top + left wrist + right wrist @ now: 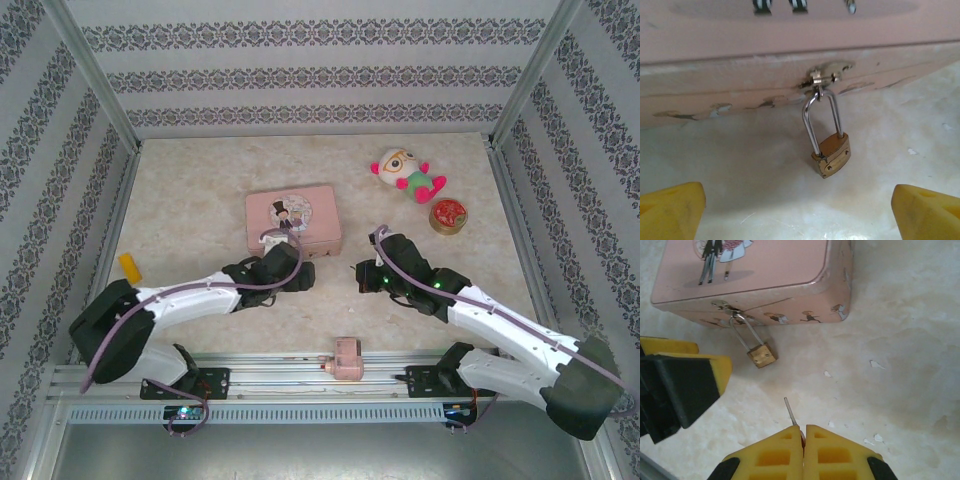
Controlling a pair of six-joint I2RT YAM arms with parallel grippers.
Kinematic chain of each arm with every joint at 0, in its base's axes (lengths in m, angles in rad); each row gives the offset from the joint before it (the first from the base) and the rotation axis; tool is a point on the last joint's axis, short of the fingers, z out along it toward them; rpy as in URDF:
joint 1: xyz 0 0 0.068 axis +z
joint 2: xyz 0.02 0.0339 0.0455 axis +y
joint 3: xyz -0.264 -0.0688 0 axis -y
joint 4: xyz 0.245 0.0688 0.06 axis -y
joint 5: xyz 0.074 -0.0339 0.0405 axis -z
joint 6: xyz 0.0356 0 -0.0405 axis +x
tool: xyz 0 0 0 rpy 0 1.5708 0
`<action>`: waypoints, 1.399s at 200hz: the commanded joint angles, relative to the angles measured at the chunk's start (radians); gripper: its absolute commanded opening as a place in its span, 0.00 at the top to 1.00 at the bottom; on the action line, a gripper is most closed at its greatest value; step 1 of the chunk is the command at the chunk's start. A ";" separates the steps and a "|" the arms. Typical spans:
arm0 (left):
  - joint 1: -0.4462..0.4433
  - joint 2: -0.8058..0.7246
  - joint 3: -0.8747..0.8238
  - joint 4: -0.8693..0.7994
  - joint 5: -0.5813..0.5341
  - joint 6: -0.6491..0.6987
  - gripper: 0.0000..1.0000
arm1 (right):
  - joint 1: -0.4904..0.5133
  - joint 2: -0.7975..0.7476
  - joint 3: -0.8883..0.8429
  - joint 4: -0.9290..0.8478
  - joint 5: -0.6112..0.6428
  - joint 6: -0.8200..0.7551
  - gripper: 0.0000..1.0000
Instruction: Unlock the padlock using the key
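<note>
Padlock [831, 155] hangs at the pink tin's [765, 265] near side, left tool [800, 200] spread wide before it, right tool [803, 430] pinching the key [790, 412] nearby; next, probably, steady the lock and aim the key at its keyhole.

left arm [190, 295]: you have white link shells between black joint housings, with a bulky black shoulder block.
right arm [510, 335]: same build, white shells and black joints; note the small green light [437, 287] lit near the wrist.
cable [185, 290]: mauve-grey, laid along the left arm's shell; a second one loops up at the right arm's wrist.
bases [185, 385]: black blocks; you can see a tiny green-blue light low on the left one.
left jaws: plain yellow pads [670, 210] on black backing.
right jaws: yellow, moulded with square recesses, black at the outer corners.
</note>
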 commanded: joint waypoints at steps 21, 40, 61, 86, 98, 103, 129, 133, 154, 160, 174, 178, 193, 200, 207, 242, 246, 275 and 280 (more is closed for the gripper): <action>-0.039 0.129 0.084 0.064 -0.073 -0.037 0.11 | -0.038 0.012 -0.025 0.050 0.025 0.016 1.00; -0.040 0.175 0.105 0.071 -0.111 -0.037 0.16 | -0.048 0.009 -0.032 0.052 0.026 0.016 1.00; -0.040 0.231 0.147 0.049 -0.171 -0.026 0.18 | -0.061 0.005 -0.039 0.059 0.019 0.018 1.00; -0.039 0.301 0.220 -0.030 -0.221 -0.035 0.22 | -0.067 -0.004 -0.042 0.061 0.026 0.017 1.00; -0.039 0.328 0.246 -0.055 -0.226 -0.038 0.22 | -0.069 -0.009 -0.045 0.063 0.031 0.016 1.00; -0.039 0.337 0.253 -0.058 -0.227 -0.037 0.22 | -0.071 -0.010 -0.047 0.065 0.031 0.015 1.00; -0.039 0.372 0.273 -0.073 -0.229 -0.041 0.23 | -0.075 -0.007 -0.049 0.069 0.032 0.011 1.00; -0.039 0.376 0.276 -0.078 -0.231 -0.043 0.24 | -0.076 -0.005 -0.048 0.070 0.032 0.011 1.00; -0.039 0.388 0.284 -0.116 -0.244 -0.052 0.26 | -0.077 0.004 -0.049 0.074 0.027 0.011 1.00; -0.039 0.389 0.283 -0.129 -0.247 -0.053 0.27 | -0.076 0.009 -0.050 0.077 0.025 0.011 1.00; -0.039 0.388 0.274 -0.152 -0.254 -0.055 0.29 | -0.076 0.015 -0.051 0.086 0.019 0.011 1.00; -0.038 0.387 0.271 -0.157 -0.256 -0.055 0.32 | -0.076 0.016 -0.052 0.089 0.018 0.011 1.00; -0.038 0.380 0.258 -0.171 -0.256 -0.054 0.40 | -0.078 0.021 -0.049 0.096 0.015 0.010 1.00; -0.038 0.372 0.252 -0.180 -0.253 -0.054 0.41 | -0.079 0.025 -0.047 0.098 0.015 0.008 1.00; -0.038 0.360 0.243 -0.181 -0.247 -0.054 0.44 | -0.079 0.029 -0.045 0.099 0.015 0.008 1.00; -0.037 0.295 0.195 -0.142 -0.208 -0.037 0.47 | -0.077 0.042 -0.039 0.106 0.013 0.006 1.00; -0.036 0.294 0.195 -0.140 -0.204 -0.035 0.47 | -0.078 0.044 -0.039 0.108 0.013 0.007 1.00; -0.030 0.315 0.213 -0.122 -0.184 -0.023 0.46 | -0.078 0.051 -0.038 0.119 0.006 0.003 1.00; -0.029 0.321 0.217 -0.119 -0.184 -0.019 0.46 | -0.078 0.053 -0.036 0.121 0.003 0.002 1.00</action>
